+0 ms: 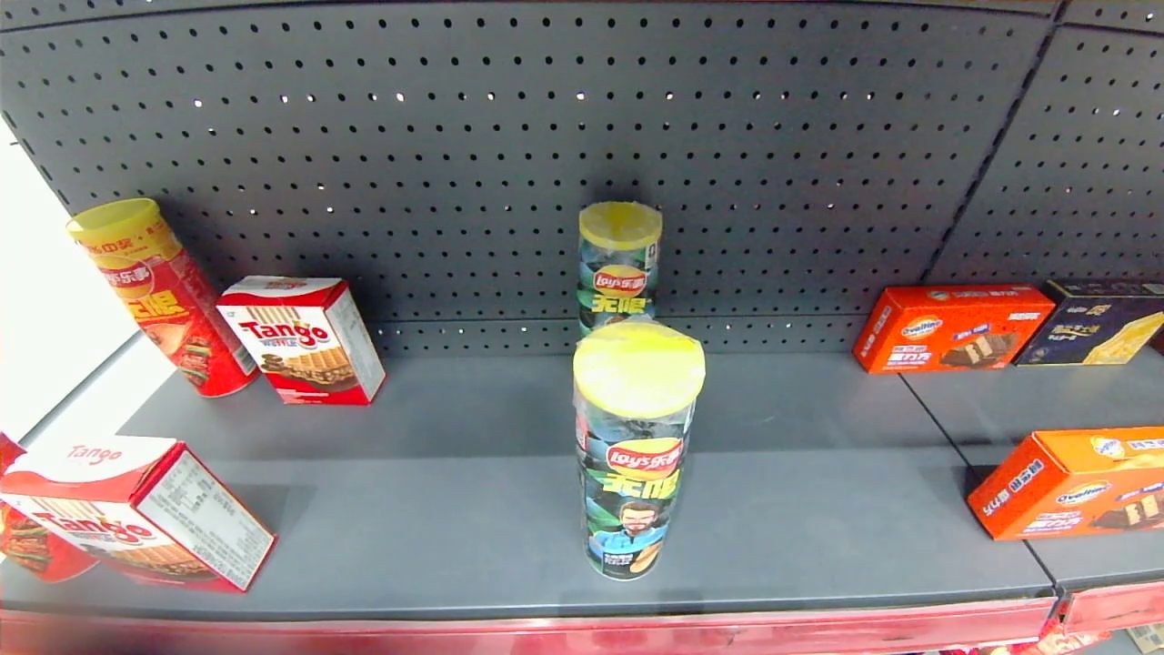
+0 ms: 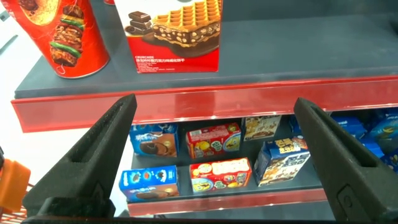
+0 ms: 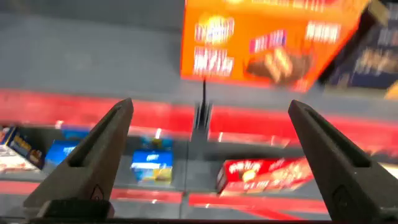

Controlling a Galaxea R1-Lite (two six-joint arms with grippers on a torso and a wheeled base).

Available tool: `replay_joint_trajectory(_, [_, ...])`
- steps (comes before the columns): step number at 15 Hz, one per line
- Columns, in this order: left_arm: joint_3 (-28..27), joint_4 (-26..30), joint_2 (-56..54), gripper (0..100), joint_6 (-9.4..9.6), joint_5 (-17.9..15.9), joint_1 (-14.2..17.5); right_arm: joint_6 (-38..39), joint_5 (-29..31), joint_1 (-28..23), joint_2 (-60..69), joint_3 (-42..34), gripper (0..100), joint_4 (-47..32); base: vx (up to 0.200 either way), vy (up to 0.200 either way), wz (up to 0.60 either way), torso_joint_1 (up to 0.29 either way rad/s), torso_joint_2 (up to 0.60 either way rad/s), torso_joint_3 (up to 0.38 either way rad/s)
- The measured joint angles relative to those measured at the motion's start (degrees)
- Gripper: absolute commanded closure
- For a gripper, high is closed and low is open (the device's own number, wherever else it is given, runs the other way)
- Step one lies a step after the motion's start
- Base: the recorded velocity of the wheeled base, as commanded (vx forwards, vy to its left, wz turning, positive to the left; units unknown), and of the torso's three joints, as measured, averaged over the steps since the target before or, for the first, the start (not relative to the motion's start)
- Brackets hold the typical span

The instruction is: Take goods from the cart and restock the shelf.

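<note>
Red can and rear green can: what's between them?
In the head view, a wafer box stands next to the red can; from the box to the rear green can the shelf is bare.

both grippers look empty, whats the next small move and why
Probably draw both arms back and turn to the cart for another item. The left gripper and right gripper are open with nothing between their fingers, out in front of the shelf and its red edge. The shelf has bare room beside the front chip can and the rear chip can.
</note>
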State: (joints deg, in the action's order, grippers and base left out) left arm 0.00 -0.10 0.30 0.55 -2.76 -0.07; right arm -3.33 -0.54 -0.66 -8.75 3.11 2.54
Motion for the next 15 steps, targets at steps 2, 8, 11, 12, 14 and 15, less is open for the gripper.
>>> replay_joint_trajectory(2, [0.0,0.0,0.0,0,0.05,-0.04,0.0,3.35,0.61,-0.09,4.85,-2.23,0,-2.46,0.0,0.0,0.0,0.0,0.0,0.0])
replay_joint_trajectory(8, [0.0,0.02,0.0,0,0.05,-0.06,-0.02,3.46,0.49,-0.13,8.55,-3.04,0,-2.56,0.0,0.0,0.0,0.0,0.0,0.0])
replay_joint_trajectory(11, [0.0,0.02,0.0,0,0.05,-0.04,-0.02,3.46,0.46,-0.11,8.75,-3.11,0,-2.54,0.0,0.0,0.0,0.0,0.0,0.0])
replay_joint_trajectory(12, [0.0,0.0,0.0,0,0.05,-0.04,-0.02,3.44,0.33,-0.11,8.75,-3.11,0,-2.56,0.0,0.0,0.0,0.0,0.0,0.0])
replay_joint_trajectory(14, [0.0,-0.01,0.0,0,-0.04,0.05,-0.02,3.46,0.11,-0.09,8.78,-3.11,0,-2.56,0.0,0.0,0.0,0.0,0.0,0.0])
replay_joint_trajectory(15, [0.0,0.0,0.0,0,-0.01,-0.02,-0.02,3.46,0.1,-0.11,8.78,-3.11,0,-2.54,0.0,0.0,0.0,0.0,0.0,0.0])
